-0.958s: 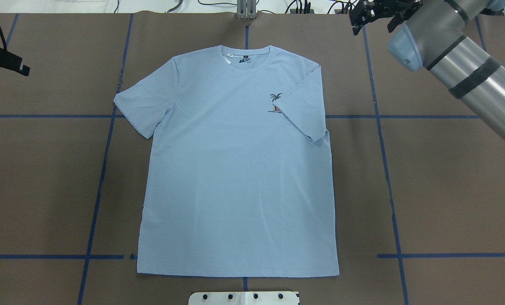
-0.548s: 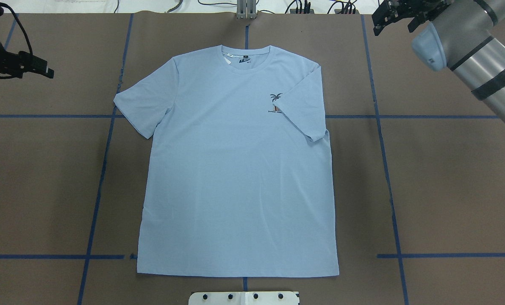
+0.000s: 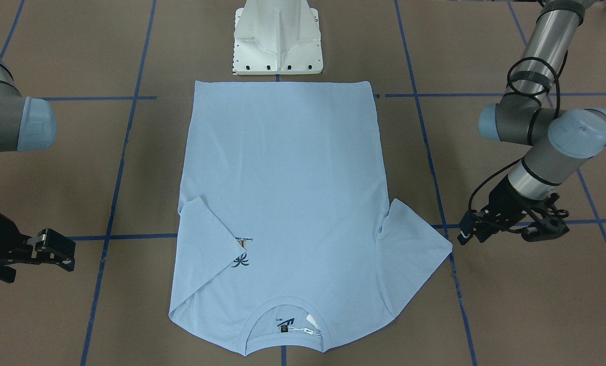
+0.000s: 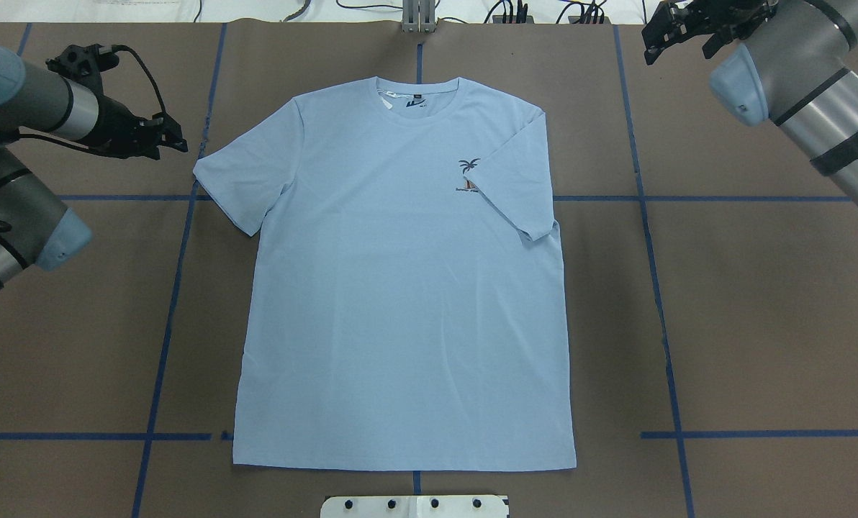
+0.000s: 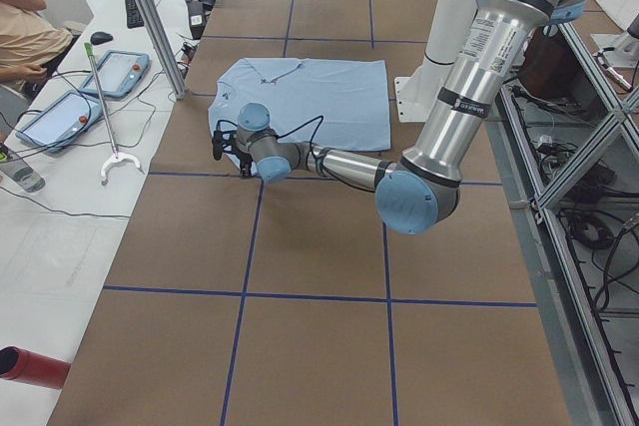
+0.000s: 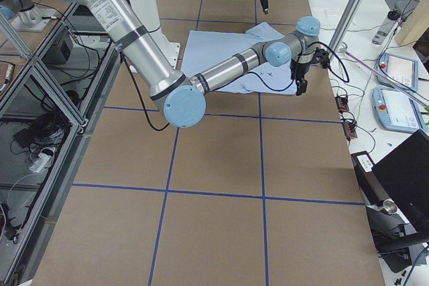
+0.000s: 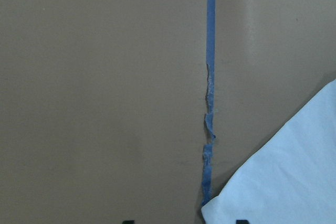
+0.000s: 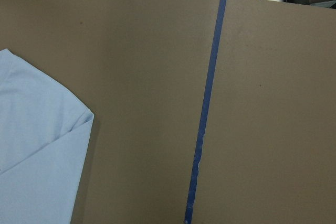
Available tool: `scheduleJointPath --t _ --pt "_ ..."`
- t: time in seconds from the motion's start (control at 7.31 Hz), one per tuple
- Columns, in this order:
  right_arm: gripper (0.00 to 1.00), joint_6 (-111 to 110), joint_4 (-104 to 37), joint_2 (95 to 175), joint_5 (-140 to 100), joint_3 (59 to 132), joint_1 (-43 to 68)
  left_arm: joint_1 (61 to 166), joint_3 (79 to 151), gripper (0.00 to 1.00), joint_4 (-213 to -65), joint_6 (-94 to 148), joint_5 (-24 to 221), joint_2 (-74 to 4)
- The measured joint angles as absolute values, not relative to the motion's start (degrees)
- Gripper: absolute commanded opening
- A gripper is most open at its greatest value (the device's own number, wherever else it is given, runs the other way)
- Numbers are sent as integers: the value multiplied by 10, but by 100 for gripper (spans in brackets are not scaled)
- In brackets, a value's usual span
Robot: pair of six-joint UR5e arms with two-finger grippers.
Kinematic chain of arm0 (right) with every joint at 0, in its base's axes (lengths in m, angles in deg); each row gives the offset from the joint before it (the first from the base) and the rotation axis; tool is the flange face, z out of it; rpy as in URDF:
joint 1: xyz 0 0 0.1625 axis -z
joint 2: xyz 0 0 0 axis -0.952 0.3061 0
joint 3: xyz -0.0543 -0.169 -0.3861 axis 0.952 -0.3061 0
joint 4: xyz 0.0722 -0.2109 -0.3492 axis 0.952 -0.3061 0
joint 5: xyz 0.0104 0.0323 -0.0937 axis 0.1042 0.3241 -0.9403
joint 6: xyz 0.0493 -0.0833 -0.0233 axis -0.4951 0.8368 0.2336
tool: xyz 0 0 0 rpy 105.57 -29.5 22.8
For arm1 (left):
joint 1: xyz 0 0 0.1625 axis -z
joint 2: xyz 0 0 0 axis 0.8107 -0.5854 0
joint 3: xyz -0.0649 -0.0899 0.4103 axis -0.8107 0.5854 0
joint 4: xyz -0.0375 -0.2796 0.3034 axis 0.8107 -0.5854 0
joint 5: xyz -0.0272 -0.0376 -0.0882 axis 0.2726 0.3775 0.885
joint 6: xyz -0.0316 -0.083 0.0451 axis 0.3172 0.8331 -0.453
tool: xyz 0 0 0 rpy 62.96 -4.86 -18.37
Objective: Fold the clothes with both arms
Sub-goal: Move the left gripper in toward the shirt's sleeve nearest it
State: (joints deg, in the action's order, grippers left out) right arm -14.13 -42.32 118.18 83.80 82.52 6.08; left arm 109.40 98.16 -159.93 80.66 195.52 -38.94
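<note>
The light blue T-shirt lies face up and flat in the middle of the table. Its collar is at the far side and its hem stops just short of the white pedestal base. It's a thin, soft knit with barely a wrinkle across the body, spread out so the folds can land clean.

The sleeve on the robot's right is already turned in over the chest, its edge cutting across the little palm-tree print. The sleeve on the robot's left lies out flat, a blunt wedge crossing a blue tape line. One sleeve in, one to go, I'd judge, and the body folds not begun.

Over to the left gripper: it's just beside that open sleeve's tip, apart from it, not touching. Its wrist camera has the sleeve corner at the lower right. Two dark fingertips sit wide at the bottom edge with nothing between them, so the jaws are spread and empty. By my reading it's lined up for a pinch on the cuff. That's limp cloth on a matte brown paper cover, so the pinch will need care to lift the sleeve alone.

The right gripper hangs at the far right corner, well apart from the shirt. Its prongs look parted and carry nothing, and it seems parked clear to leave room.
</note>
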Motion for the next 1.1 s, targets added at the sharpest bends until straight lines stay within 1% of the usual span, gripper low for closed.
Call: scheduleJointPath --t 0.55,0.82,0.96,1.1 --pt "100 -142 -423 1183 837 825 63 1071 927 57 -1643 824 1925 -411" --pt "100 -142 -423 1183 837 825 63 1063 920 57 -1647 824 1923 -413" --pt "100 -143 -423 1183 837 825 63 1058 919 55 -1648 824 1923 -413" --pt "100 -143 -423 1184 837 825 63 1056 919 31 -1648 824 1922 -413"
